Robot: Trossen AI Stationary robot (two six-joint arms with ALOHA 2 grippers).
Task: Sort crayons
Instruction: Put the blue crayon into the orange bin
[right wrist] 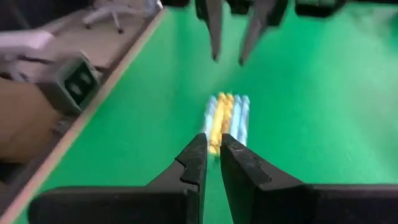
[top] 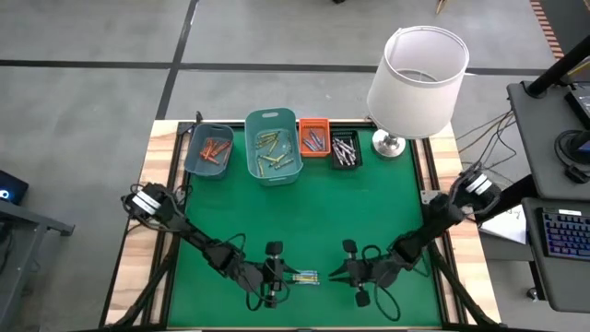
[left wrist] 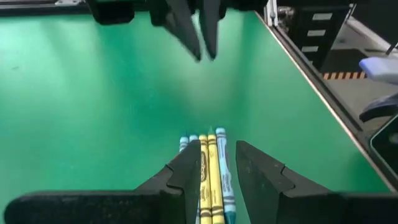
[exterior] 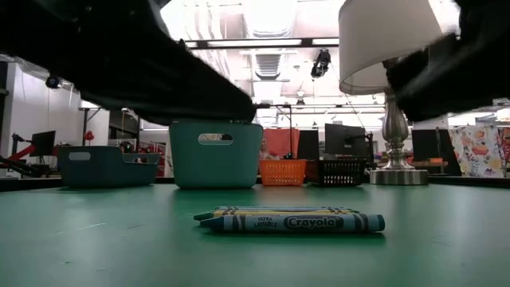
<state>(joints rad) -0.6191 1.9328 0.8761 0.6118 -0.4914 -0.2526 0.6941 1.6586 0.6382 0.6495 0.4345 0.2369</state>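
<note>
From above, I see my 2 hands low at the near edge of the green worktop (top: 304,221). My left hand (top: 277,274) is right at a small bunch of crayons (top: 302,276). My right hand (top: 348,270) is near them on the other side, not touching. At the far edge sit bins with sorted crayons and a lamp (top: 415,78).

From worktop height, the crayons (exterior: 291,220) lie flat in a tight row, blue in front, yellow-green behind.

From my left wrist, my fingers (left wrist: 186,174) are apart, with the crayons (left wrist: 211,168) below and beyond them, not squeezed.

From my right wrist, my fingers (right wrist: 196,158) are almost together and hold nothing. The crayons (right wrist: 227,118) lie just ahead.

What could go wrong? The crayons touch each other. If I squeeze them, I may grab 2 colors at once, or roll them away. My 2 hands could also bump, since they point at each other.
</note>
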